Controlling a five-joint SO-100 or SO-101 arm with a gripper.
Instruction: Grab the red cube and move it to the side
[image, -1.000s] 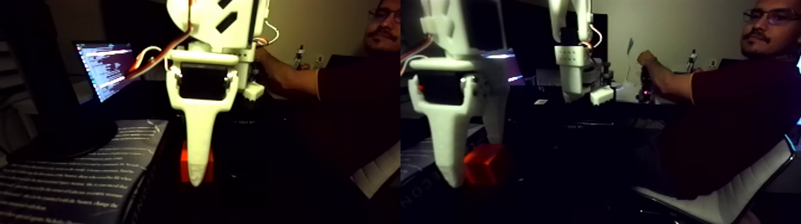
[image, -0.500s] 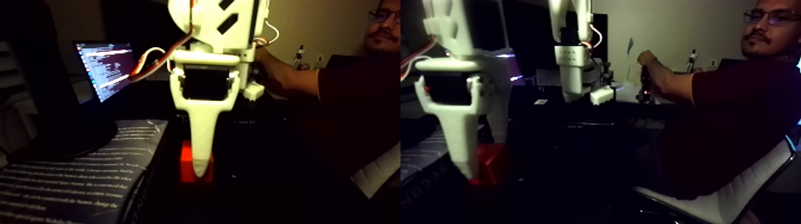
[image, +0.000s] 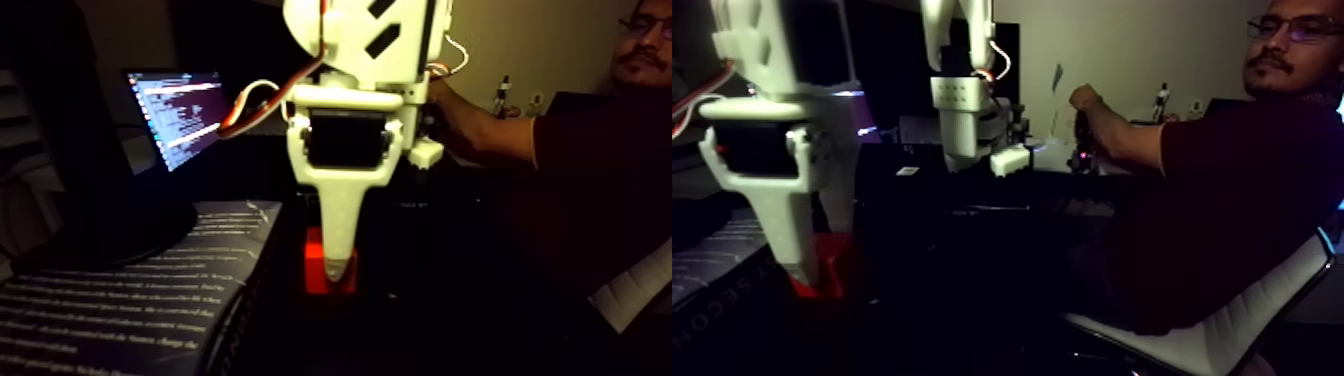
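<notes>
The fixed view is a side-by-side pair in a dark room. The red cube (image: 313, 277) sits between the fingers of my white gripper (image: 335, 270), on the dark table. In the left half the near finger (image: 338, 220) points straight down and covers most of the cube's middle. In the right half the cube (image: 840, 262) shows to the right of the near finger (image: 790, 230), with the far finger behind it. The gripper is shut on the cube.
A dark box with white print (image: 120, 290) lies at the left beside the cube. A lit laptop screen (image: 175, 115) stands behind it. A seated person (image: 1220, 180) at the right holds a small device by another white arm (image: 965, 100). A white chair back (image: 1220, 335) is bottom right.
The fingers have closed in on the red cube. The cube is still on the table, as it was a second ago.
</notes>
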